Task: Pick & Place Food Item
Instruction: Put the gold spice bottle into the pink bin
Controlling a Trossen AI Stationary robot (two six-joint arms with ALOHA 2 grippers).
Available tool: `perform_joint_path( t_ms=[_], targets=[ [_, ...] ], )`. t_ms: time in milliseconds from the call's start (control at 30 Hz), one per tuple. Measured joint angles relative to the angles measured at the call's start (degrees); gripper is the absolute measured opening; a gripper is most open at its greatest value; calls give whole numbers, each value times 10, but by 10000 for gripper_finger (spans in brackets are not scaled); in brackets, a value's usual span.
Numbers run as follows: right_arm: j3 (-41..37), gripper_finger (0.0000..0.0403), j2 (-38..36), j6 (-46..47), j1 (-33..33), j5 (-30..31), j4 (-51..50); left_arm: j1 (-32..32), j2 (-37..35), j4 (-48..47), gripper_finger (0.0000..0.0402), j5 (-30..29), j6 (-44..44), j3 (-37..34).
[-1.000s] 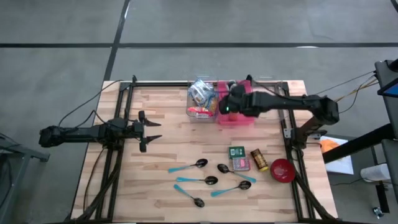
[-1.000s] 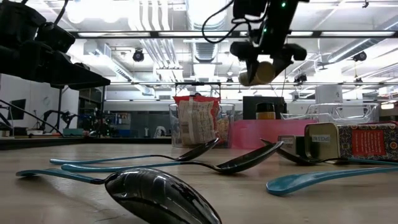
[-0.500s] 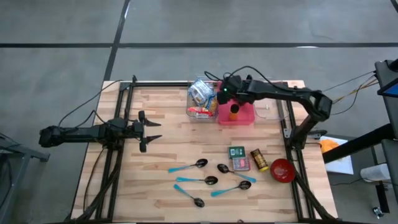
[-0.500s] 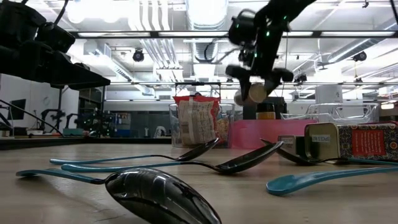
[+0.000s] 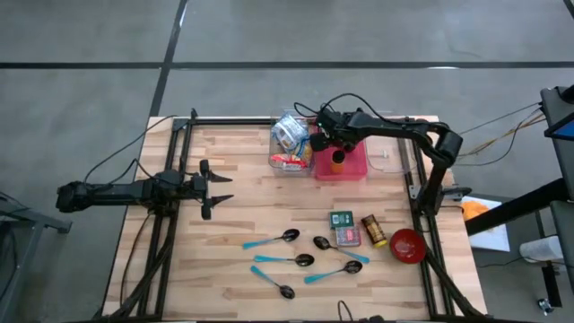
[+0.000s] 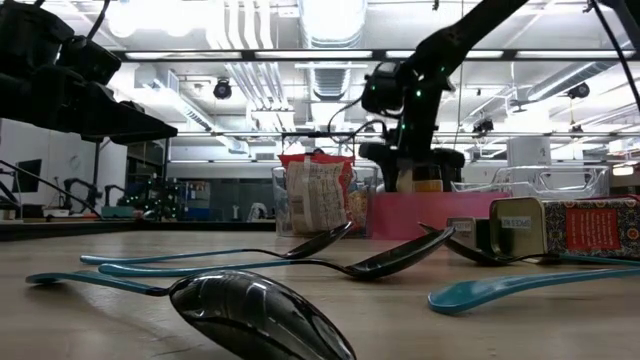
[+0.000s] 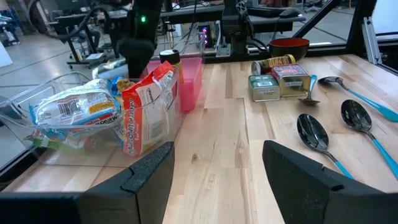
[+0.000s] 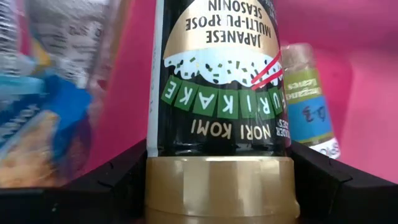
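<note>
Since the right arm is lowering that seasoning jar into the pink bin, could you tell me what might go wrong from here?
1. The furikake jar, between the right gripper's jaws, sits close to another small bottle in the pink bin; lowering could knock it over.
2. The clear bin of snack bags stands right beside the pink one; the arm could brush it.
3. Released before it is seated, the jar may topple.

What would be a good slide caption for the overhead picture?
Right gripper lowers a seasoning jar into the pink bin; left gripper waits open.

A lab or workshop: ceiling ducts [image 6: 330, 80], strip lights [image 6: 330, 15], equipment benches [image 7: 205, 12].
</note>
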Motion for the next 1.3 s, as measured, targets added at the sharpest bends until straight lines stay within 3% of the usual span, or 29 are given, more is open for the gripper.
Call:
perform_joint_path(
  t_ms=[433,1300],
  targets=[
    [0,275,39,-1,-18,-40,7,0,0,0,244,0,1,0],
    [-1,309,59,-25,-19,-32,19,0,0,0,244,0,0,0]
  ],
)
